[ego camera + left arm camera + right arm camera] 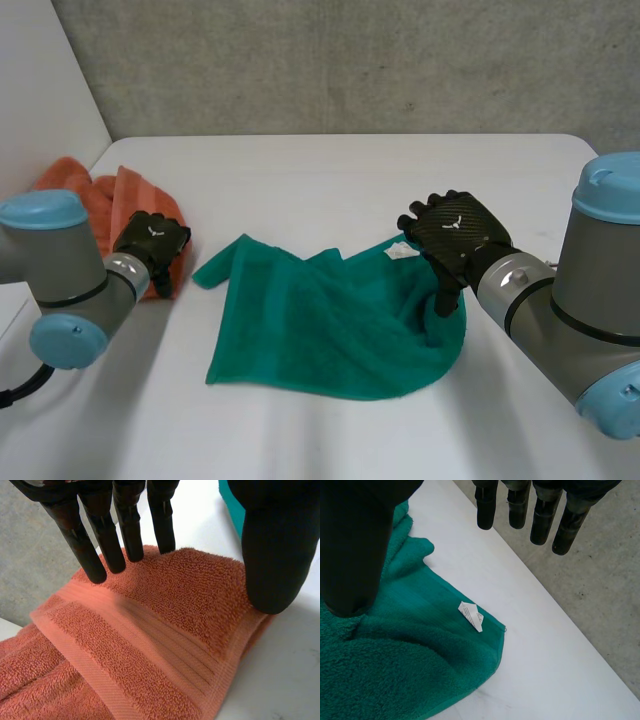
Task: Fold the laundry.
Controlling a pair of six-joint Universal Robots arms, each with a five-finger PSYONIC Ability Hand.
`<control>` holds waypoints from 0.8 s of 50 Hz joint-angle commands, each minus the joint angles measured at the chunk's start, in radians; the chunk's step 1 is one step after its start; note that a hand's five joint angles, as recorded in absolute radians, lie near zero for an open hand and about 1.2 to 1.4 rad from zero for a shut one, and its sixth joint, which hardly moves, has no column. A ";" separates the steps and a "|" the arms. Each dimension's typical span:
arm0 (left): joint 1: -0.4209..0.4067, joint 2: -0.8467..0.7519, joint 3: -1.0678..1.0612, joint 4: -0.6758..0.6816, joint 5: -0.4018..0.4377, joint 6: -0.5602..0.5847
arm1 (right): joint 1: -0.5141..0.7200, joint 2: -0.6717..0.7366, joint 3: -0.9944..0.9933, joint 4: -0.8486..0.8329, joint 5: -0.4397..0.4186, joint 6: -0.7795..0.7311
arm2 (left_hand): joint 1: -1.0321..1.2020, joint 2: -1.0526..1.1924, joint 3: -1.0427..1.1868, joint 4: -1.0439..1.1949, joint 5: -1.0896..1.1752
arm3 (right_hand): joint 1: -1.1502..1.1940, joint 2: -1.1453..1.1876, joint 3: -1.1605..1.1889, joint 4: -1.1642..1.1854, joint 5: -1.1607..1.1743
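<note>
The green towel [330, 320] lies rumpled mid-table, its labelled corner [471, 615] flat beneath the right hand [455, 238], which hovers with straight fingers well apart from the thumb, holding nothing. The left hand [152, 240] sits off at the orange towel [120, 195], fingers straight with their tips at the pile and the thumb by its folded edge, nothing pinched. The likely trouble: closing on the bunched folds beside the corner would gather several layers, and with no second hand pinning it, the whole towel could slide across the white table [330, 170] instead of folding
</note>
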 commanded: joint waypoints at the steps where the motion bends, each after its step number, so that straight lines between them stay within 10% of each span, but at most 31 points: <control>1: 0.010 -0.019 0.024 0.001 -0.016 0.018 | 0.000 0.003 0.006 -0.003 0.000 0.001 | 0.584 0.595 0.594 0.595 0.596 | -0.027 -0.045 -0.040 -0.059 -0.068; 4: 0.019 -0.019 0.028 0.006 -0.043 0.029 | 0.000 0.004 0.004 -0.005 0.000 0.001 | 0.887 0.898 0.898 0.898 0.899 | -0.027 -0.045 -0.040 -0.059 -0.068; 35: 0.229 0.025 0.012 0.130 -0.229 0.517 | 0.000 0.003 0.004 -0.005 0.000 -0.002 | 0.888 0.899 0.898 0.899 0.900 | -0.027 -0.045 -0.040 -0.059 -0.068; 40: 0.219 0.062 -0.025 0.130 -0.232 0.506 | 0.000 0.003 0.004 -0.005 0.000 -0.002 | -0.334 -0.323 -0.324 -0.323 -0.322 | -0.027 -0.045 -0.040 -0.059 -0.068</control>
